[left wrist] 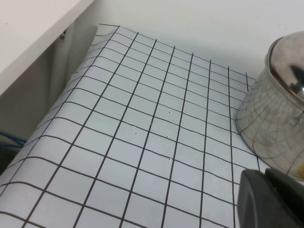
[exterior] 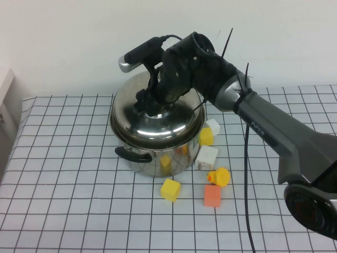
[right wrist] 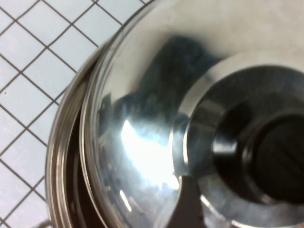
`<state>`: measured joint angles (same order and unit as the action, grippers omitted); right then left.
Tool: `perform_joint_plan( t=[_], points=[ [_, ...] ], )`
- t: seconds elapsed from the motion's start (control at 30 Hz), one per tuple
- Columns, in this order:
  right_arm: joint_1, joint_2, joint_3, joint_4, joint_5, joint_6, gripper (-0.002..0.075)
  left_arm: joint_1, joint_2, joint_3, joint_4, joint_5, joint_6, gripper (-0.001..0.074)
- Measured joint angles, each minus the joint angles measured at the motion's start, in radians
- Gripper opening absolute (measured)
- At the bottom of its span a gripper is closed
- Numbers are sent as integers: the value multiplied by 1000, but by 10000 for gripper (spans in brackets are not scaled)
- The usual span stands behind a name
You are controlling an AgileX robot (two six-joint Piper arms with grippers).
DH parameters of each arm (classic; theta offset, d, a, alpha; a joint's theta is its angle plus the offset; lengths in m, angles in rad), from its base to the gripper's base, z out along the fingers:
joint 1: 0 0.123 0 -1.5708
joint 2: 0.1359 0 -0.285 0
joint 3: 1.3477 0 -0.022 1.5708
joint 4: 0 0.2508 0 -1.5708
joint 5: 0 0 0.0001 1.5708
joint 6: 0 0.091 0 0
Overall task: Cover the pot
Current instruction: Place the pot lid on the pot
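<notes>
Resting tilted on the pot (exterior: pixel 158 158) at frame centre, the domed lid (exterior: pixel 158 124) is gripped by the right gripper (exterior: pixel 152 103); the left gripper (left wrist: pixel 270 199) is barely seen at lower right, its state untellable.

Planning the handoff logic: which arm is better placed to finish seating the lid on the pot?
The right. Its hand is over the lid at the knob, the lid tilted on the pot. The left hand sits off beside the pot, out of the high view.
</notes>
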<state>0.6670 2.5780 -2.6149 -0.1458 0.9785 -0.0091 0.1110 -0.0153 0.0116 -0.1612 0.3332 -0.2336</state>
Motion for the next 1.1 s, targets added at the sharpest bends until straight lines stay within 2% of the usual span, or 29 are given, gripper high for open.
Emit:
perform_joint_plan(
  t=[0.4, 0.93, 1.1],
  points=[
    [0, 0, 0, -4, -57, 0, 517, 0, 0, 0, 0, 0, 0, -3],
    [-2, 0, 0, -16, -57, 0, 344, 0, 0, 0, 0, 0, 5, -3],
    [-2, 0, 0, -16, -53, 0, 335, 0, 0, 0, 0, 0, 3, -3]
  ],
)
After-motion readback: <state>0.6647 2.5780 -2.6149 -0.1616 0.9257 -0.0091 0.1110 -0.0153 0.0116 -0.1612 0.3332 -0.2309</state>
